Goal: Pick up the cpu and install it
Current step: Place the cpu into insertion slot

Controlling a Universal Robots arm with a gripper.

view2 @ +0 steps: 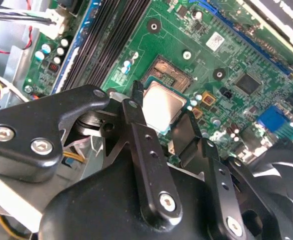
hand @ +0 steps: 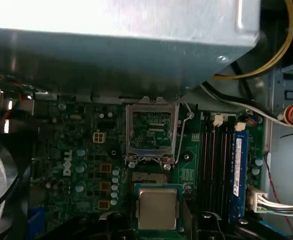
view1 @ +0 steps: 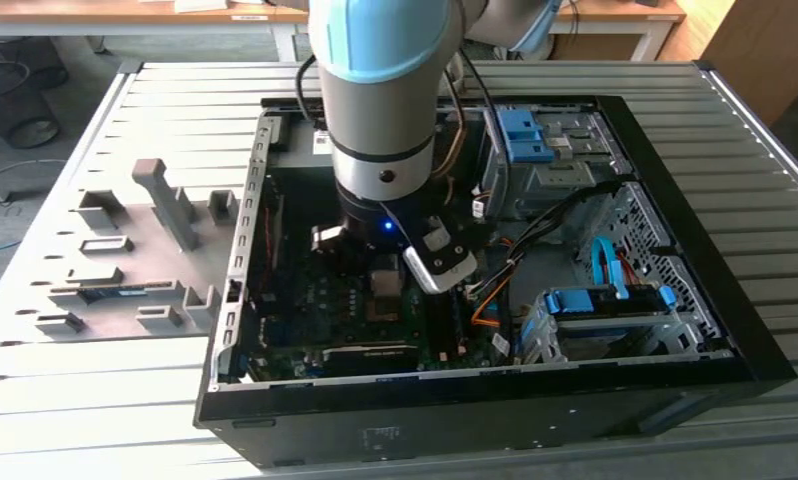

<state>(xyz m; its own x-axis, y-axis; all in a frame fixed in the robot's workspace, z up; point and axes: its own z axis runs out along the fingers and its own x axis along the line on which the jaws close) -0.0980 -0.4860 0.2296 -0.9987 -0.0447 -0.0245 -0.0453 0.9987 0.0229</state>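
The gripper [view2: 161,114] clasps the cpu [hand: 157,209] by two opposite edges, over the motherboard [view2: 236,57]. Right beyond the cpu lies the open socket [hand: 149,178], its retention frame [hand: 151,131] flipped up. In the exterior view the arm [view1: 379,90] reaches down into the case [view1: 506,420], with blue drive bays [view1: 522,135] at its 1 o'clock and grey fixtures [view1: 166,205] on the counter [view1: 106,400] at its 9 o'clock.

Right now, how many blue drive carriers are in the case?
2. One blue drive carrier sits at the computer case's far end, to the exterior view's right of the arm; the other is in its near corner on that side. The arm may hide others.
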